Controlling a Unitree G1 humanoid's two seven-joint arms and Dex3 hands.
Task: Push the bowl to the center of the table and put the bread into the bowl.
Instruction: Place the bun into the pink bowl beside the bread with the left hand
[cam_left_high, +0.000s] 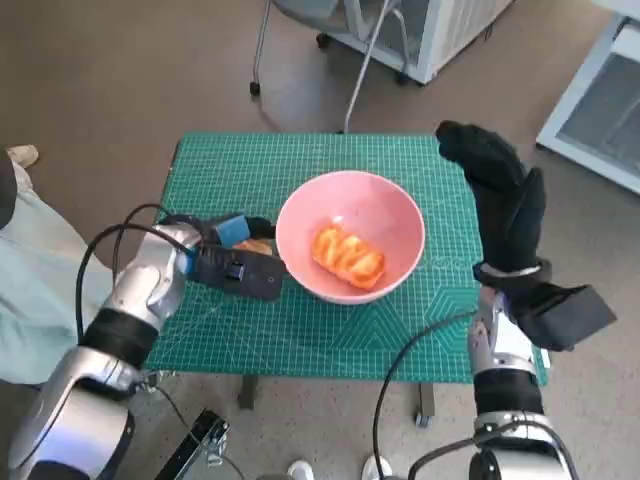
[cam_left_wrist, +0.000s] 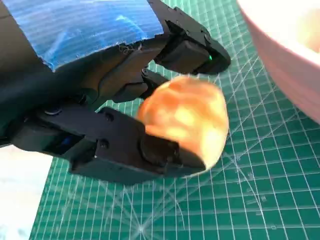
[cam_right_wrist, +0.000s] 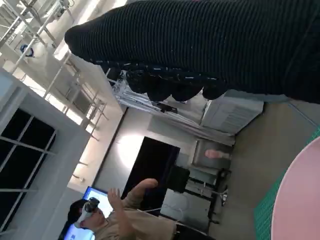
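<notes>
Nearest the lens, left wrist view: a bread roll (cam_left_wrist: 187, 117), golden and rounded, sits clamped in the left hand (cam_left_wrist: 135, 115). Black fingers (cam_left_wrist: 192, 47) reach over its far side; a thick black part of the hand (cam_left_wrist: 125, 150) bears on its near side. The roll is down on the green cutting mat (cam_left_wrist: 240, 200), or at most barely above it; contact underneath cannot be told.

Key relation: the pink bowl (cam_left_high: 350, 235) lies just beside the held roll, on the side the fingers point toward. In the head view the left hand (cam_left_high: 235, 262) is hard against the bowl's outer wall, and the roll (cam_left_high: 255, 245) shows only as a sliver between hand and rim. The pink rim (cam_left_wrist: 285, 60) fills the corner of the left wrist view, close to the fingertips. The roll has to rise over the rim and travel toward the robot's right.

The bowl stands roughly mid-table, so the push step looks done. A second piece of bread (cam_left_high: 348, 256), orange and ridged, already lies inside the bowl, long axis slanting from upper left to lower right in the head view.

Left forearm comes in low from the near-left corner, wrist turned so the blue tape faces up.

Right hand (cam_left_high: 500, 195) is raised over the table's right edge, glove flat and upright, fingers extended, holding nothing. It is well apart from the roll; the left hand is plainly the working one.

Judgement: next move needs lift before any sideways travel, or the roll hits the wall.
</notes>
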